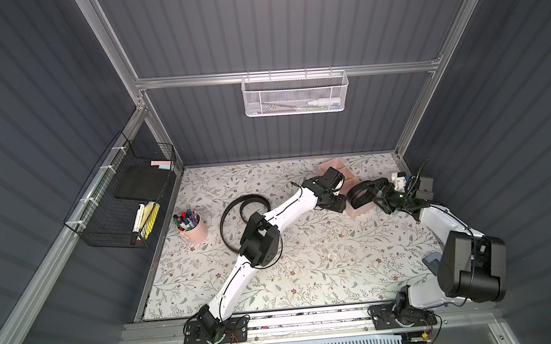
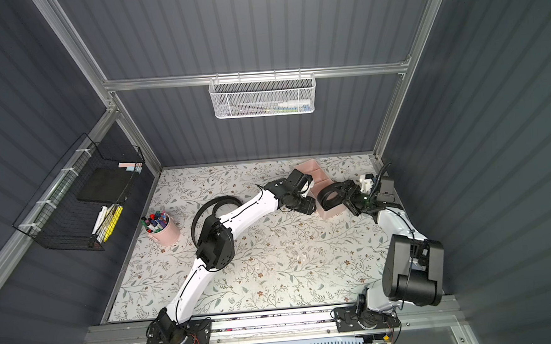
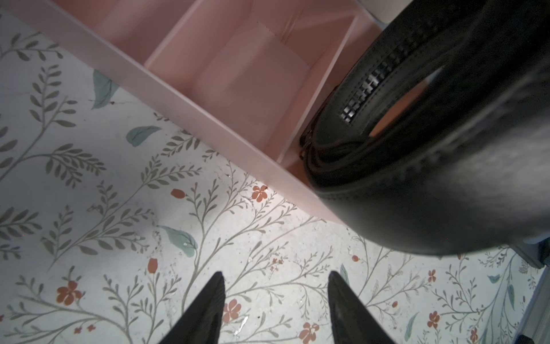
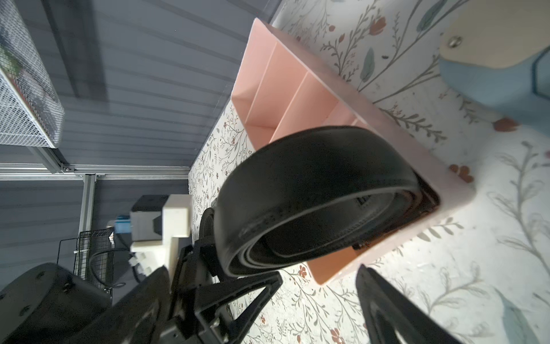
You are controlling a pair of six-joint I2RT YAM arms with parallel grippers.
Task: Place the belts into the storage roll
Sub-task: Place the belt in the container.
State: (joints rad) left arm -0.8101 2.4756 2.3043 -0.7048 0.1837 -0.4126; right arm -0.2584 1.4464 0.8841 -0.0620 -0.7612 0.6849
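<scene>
The storage roll (image 1: 326, 169) (image 2: 306, 167) is a pale pink divided tray lying at the back right of the mat. One belt (image 1: 358, 196) (image 2: 329, 198), tightly coiled, stands in the tray's nearest end compartment and sticks up over its rim (image 4: 401, 134). My right gripper (image 1: 371, 193) (image 4: 320, 274) is open just beside that coil (image 4: 312, 178), with nothing between its fingers. My left gripper (image 1: 339, 205) (image 3: 276, 277) is open over bare mat, close to the tray's long wall (image 3: 178, 104). The other belt (image 1: 234, 211) (image 2: 204, 213) lies loosely curled mid-left, partly hidden under the left arm.
A pink cup of markers (image 1: 192, 228) stands at the left of the mat. A black wire basket (image 1: 121, 195) hangs on the left wall and a white mesh basket (image 1: 295, 94) on the back rail. A blue object (image 4: 491, 74) sits near the right edge.
</scene>
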